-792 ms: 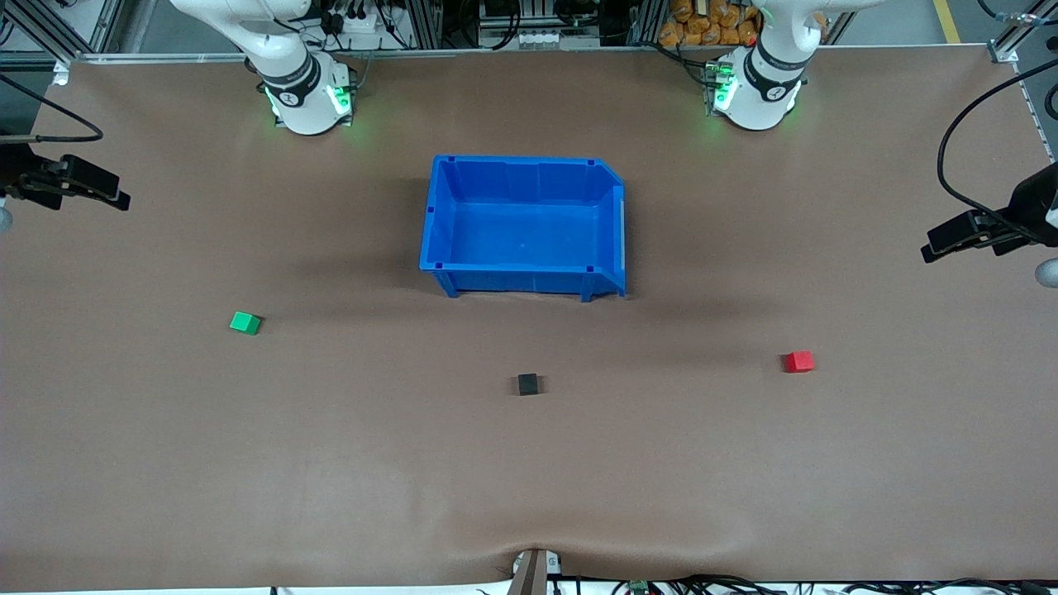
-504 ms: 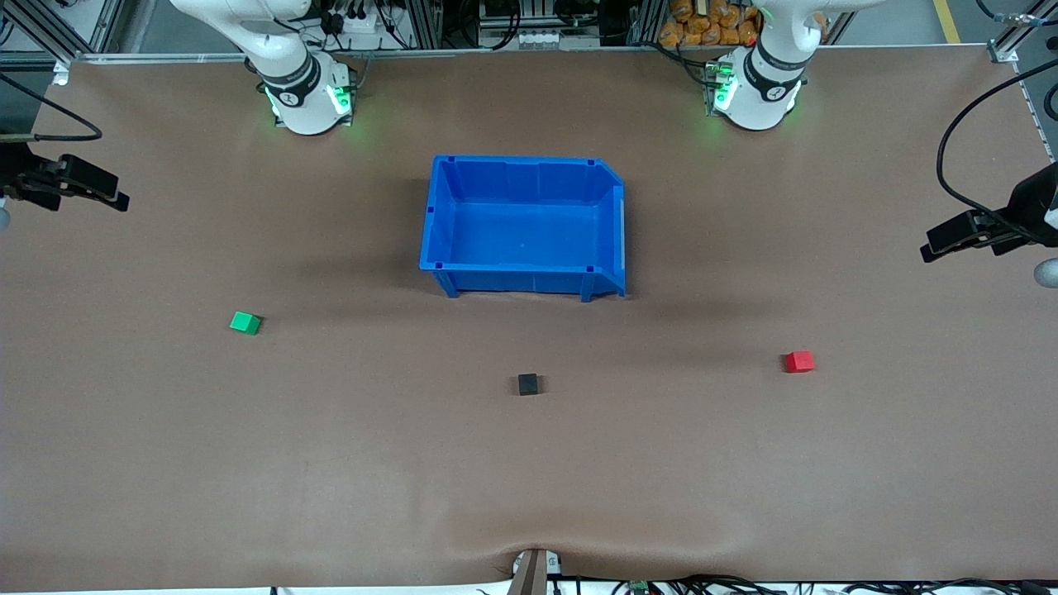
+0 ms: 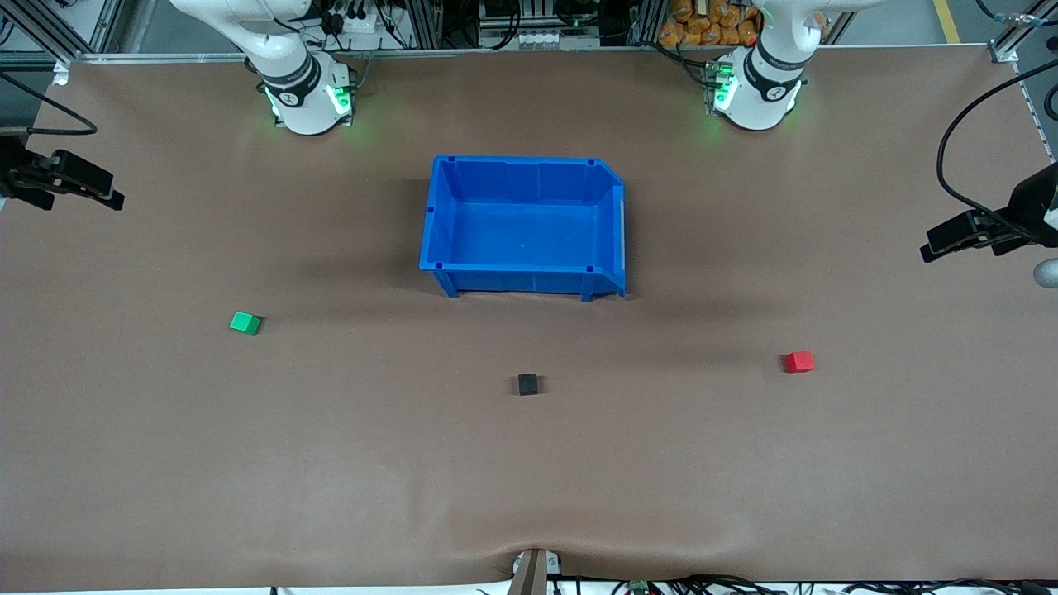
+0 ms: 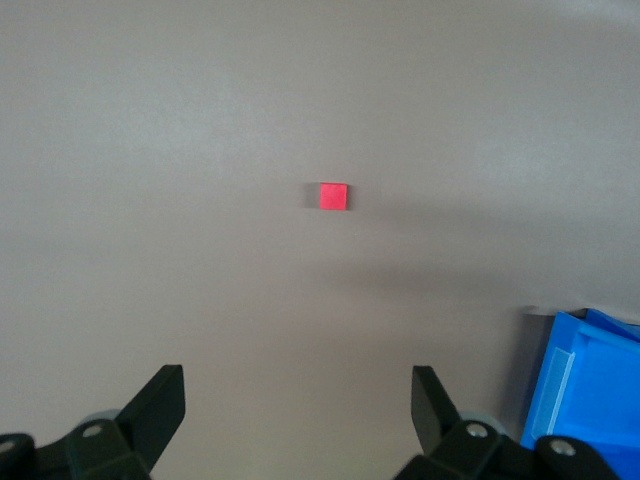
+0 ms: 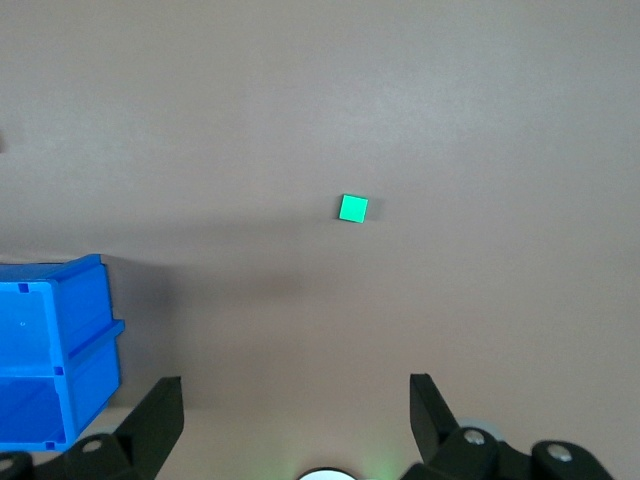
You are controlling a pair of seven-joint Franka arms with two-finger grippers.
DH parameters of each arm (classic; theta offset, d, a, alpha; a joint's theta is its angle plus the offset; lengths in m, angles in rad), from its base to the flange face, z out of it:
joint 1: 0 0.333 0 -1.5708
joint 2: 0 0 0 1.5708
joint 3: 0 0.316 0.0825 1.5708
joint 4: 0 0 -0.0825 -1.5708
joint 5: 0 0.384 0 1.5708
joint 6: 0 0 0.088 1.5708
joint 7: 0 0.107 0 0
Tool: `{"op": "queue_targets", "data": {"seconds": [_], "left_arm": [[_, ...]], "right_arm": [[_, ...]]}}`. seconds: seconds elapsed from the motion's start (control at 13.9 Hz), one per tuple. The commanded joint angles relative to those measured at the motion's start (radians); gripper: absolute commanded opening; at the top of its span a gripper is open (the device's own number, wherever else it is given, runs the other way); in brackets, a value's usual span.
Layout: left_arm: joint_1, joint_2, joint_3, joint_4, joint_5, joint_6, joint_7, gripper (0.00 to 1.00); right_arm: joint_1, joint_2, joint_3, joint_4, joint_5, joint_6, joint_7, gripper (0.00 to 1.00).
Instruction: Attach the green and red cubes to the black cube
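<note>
Nothing joined yet: green cube (image 3: 245,322), black cube (image 3: 527,383) and red cube (image 3: 798,361) sit well apart on the desk (image 3: 331,463). Left gripper (image 4: 300,415) hangs high over red, right gripper (image 5: 296,412) high over green, fingers spread wide, empty.

- You see a brown table (image 3: 331,463) under even light.
- Above its top edge, aluminium framing (image 3: 430,25), cables (image 3: 347,16) and orange packets (image 3: 702,21).
- More cables (image 3: 744,585) at its near edge.

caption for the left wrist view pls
Open left gripper high over the table, red cube below, blue bin corner in view.
</note>
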Motion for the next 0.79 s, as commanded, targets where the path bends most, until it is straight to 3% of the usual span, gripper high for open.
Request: {"op": "queue_targets", "data": {"seconds": [0.0, 0.29, 0.72], "left_arm": [[0.005, 0.020, -0.002, 0.036, 0.004, -0.011, 0.026, 1.00], [0.007, 0.063, -0.002, 0.047, 0.007, -0.007, 0.015, 1.00], [0.039, 0.202, -0.002, 0.054, 0.007, -0.007, 0.023, 1.00]], "right_arm": [[0.001, -0.013, 0.004, -0.008, -0.006, -0.002, 0.007, 1.00], [-0.001, -0.011, 0.004, -0.006, -0.006, 0.002, 0.007, 1.00], [0.001, -0.010, 0.004, -0.012, -0.008, 0.002, 0.007, 1.00]]}}
